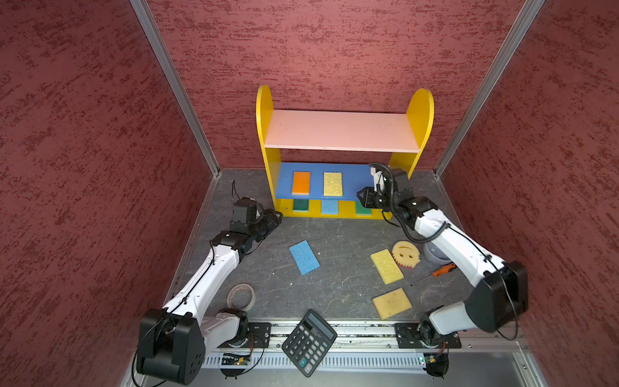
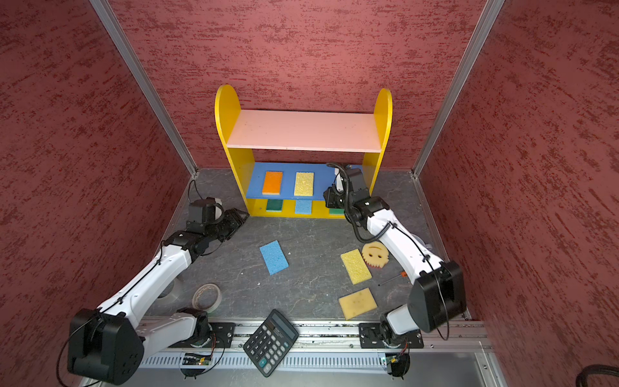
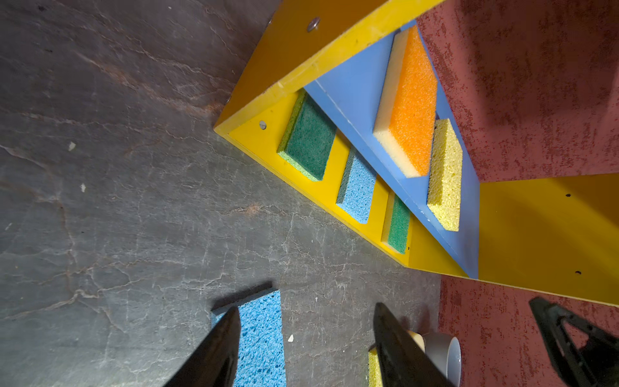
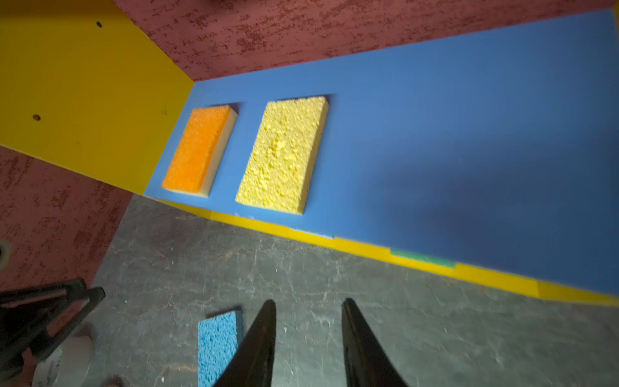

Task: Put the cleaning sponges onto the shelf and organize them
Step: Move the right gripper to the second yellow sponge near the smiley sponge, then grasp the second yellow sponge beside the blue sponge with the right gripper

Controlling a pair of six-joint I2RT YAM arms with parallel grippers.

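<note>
Right gripper (image 4: 308, 301) hung close by right end of blue middle board (image 4: 435, 134) of small three-tier shelf with yellow sides (image 1: 264, 110). Jaws partly apart, nothing between.

Left gripper (image 3: 306, 308) jaws wide apart, empty too.

Orange foam sponge (image 1: 300, 182) and bumpy yellow sponge (image 1: 333, 184) lay on that board.

Flat blue sponge (image 1: 304, 257), round cream smiley sponge (image 1: 406, 253), long yellow sponge (image 1: 387, 266) and pale yellow sponge (image 1: 392, 303) lay on grey table (image 1: 345, 241).

Risk: right arm could bump shelf and knock neat row crooked.

Left wrist view showed three bottom-board sponges (image 3: 356, 187) well. Top views showed only front ends.

Lab robot cell, aluminium-framed walls (image 1: 83, 134)
</note>
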